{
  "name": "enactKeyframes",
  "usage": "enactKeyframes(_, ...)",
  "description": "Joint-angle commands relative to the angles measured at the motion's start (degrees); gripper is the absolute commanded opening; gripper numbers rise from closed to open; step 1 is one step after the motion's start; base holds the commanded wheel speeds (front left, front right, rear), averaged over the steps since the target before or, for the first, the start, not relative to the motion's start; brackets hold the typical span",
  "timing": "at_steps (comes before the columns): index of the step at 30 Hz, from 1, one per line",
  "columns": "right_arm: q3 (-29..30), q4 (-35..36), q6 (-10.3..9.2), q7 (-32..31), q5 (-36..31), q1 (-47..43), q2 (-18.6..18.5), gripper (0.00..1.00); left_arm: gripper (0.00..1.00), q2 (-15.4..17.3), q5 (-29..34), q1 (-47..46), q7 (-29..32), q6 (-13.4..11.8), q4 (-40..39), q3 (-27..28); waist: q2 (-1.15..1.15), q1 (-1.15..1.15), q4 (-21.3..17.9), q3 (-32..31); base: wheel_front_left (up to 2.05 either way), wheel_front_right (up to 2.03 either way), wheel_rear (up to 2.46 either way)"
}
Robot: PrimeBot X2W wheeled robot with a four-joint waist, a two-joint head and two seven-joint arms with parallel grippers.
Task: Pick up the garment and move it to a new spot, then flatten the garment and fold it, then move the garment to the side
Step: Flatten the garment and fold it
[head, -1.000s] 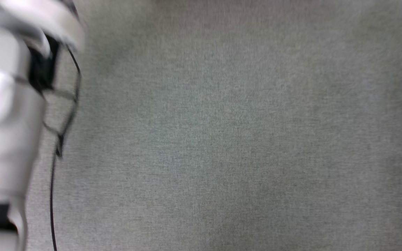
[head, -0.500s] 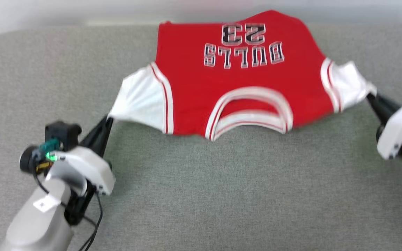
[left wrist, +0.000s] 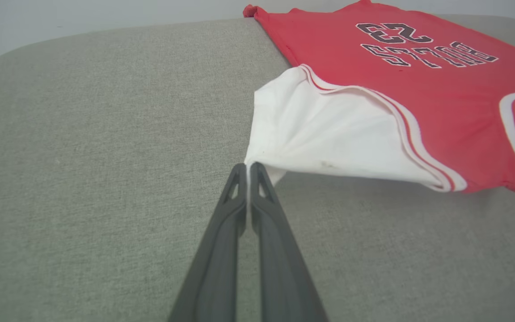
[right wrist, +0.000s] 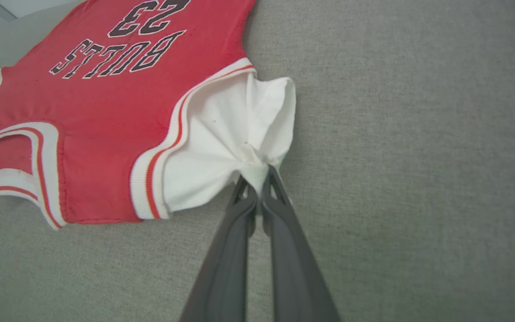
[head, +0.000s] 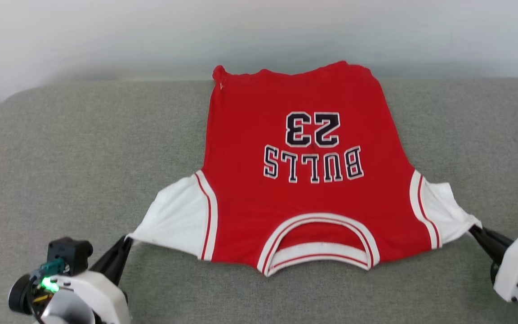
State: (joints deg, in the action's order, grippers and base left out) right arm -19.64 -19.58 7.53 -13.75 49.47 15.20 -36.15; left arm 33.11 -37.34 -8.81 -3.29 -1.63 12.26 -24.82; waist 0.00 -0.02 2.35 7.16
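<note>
Clenched jaws on 2 grippers each pinch 1 sleeve tip of a red jersey-style garment [head: 304, 198] with white short sleeves and red-and-white striped trim. It lies front side up, spread on a grey woven upholstered cushion [head: 83, 148], with its hem at the cushion's far edge and its striped collar nearest the robot. Black, white-outlined lettering reading "BULLS" and the number 23 appears upside down in the head view.

The left-side sleeve [head: 176, 216] is drawn outward to a point. There the left gripper [head: 126, 240] clamps its corner between 2 long dark fingers pressed together. In the left wrist view, the sleeve edge is raised a little above the cushion.

The right-side sleeve [head: 443, 209] bunches into pleats at its tip, held tight by the right gripper [head: 474, 230]. The right wrist view shows white cloth gathered between the fingertips.

Both grippers sit low at the near corners of the head view, well apart, with the garment stretched between them. Bare cushion lies to the left, right and near side of the garment. A pale wall [head: 259, 31] rises behind the cushion's far edge.
</note>
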Motion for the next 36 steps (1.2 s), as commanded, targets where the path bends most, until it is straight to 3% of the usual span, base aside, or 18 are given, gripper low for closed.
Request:
enactKeyframes(1, 1.70, 1.43, -0.08, -0.94, 0.41, -3.48, -0.63, 0.00, 0.00, 1.23, -0.85, 3.09, 0.75, -1.17, -2.00, 0.70, 0.00, 0.02, -0.19, -1.17, 0.00, 0.00, 0.00)
enactKeyframes(15, 11.22, 12.28, -0.08, -10.36, 0.13, -20.79, 1.15, 0.00, 0.00, 4.49, -5.08, 17.67, 4.54, -4.51, -12.26, 0.47, 0.00, 0.02, -0.61, -3.18, 0.00, 0.00, 0.00)
enactKeyframes(27, 15.91, 16.70, -0.07, -16.12, -3.54, -22.36, 3.30, 0.00, 0.00, 3.02, -6.00, 15.99, 6.02, -2.55, -13.66, -1.52, 0.00, 0.02, -0.72, -1.41, 0.00, 0.00, 0.00)
enactKeyframes(28, 16.08, 17.09, -0.07, -17.02, -4.04, -22.17, 2.85, 0.54, 0.00, 2.90, -5.96, 15.69, 6.12, -2.44, -14.00, -1.76, 0.00, 0.02, -0.63, -1.12, 0.00, 0.00, 0.00)
enactKeyframes(29, 15.86, 17.81, -0.07, -18.28, -3.86, -22.23, 2.39, 1.00, 0.00, 2.79, -5.89, 15.41, 6.33, -2.32, -14.57, -1.93, 0.00, 0.02, -0.45, -0.72, 0.00, 0.00, 0.00)
enactKeyframes(36, 20.50, 25.00, -0.06, -26.94, -0.53, -19.40, 0.12, 1.00, 0.00, 2.81, -5.00, 13.99, 8.58, -2.48, -20.03, -3.64, 0.00, 0.02, 1.59, 3.23, 0.00, 0.00, 0.00)
